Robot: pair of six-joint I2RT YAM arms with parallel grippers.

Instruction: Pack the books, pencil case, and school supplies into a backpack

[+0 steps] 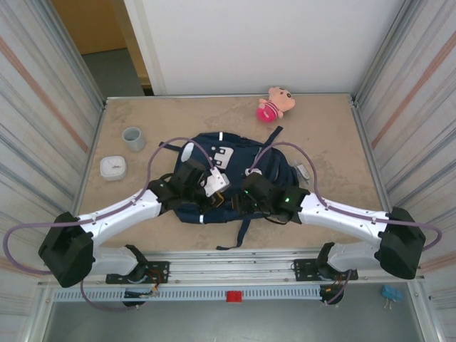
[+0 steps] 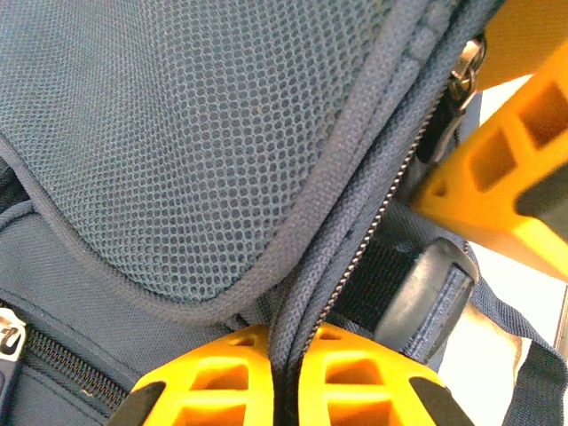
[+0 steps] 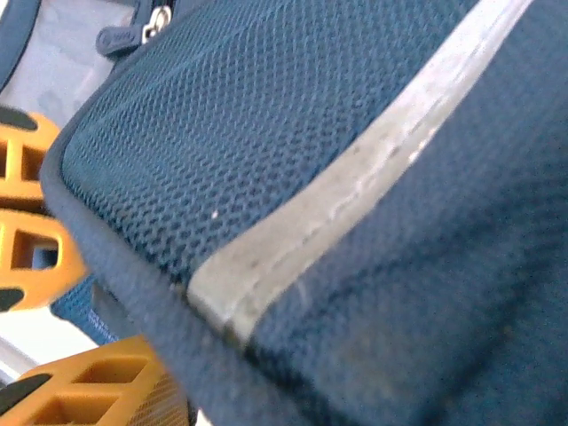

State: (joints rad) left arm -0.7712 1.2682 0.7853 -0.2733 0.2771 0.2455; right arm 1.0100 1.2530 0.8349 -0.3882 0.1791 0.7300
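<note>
Room on the desk [image 1: 335, 142] lies open along the far edge and both side edges, as I see from above. The backpack [image 1: 235, 153] sits mid-desk toward the near edge, with both arms reaching over it. My left gripper [image 2: 284, 382] is pressed together on the backpack's piped zipper edge; its wrist camera shows the teeth and pull close up. The right gripper [image 1: 247, 191] has a bag corner between its fingers [image 3: 98, 390]; I cannot tell whether it bites. The plush toy [image 1: 274, 105] lies at the far edge, and the white box [image 1: 112, 167] and grey cup [image 1: 133, 138] sit near the left edge. A slim silvery piece [image 1: 303, 171] lies just beside the backpack's right side.
</note>
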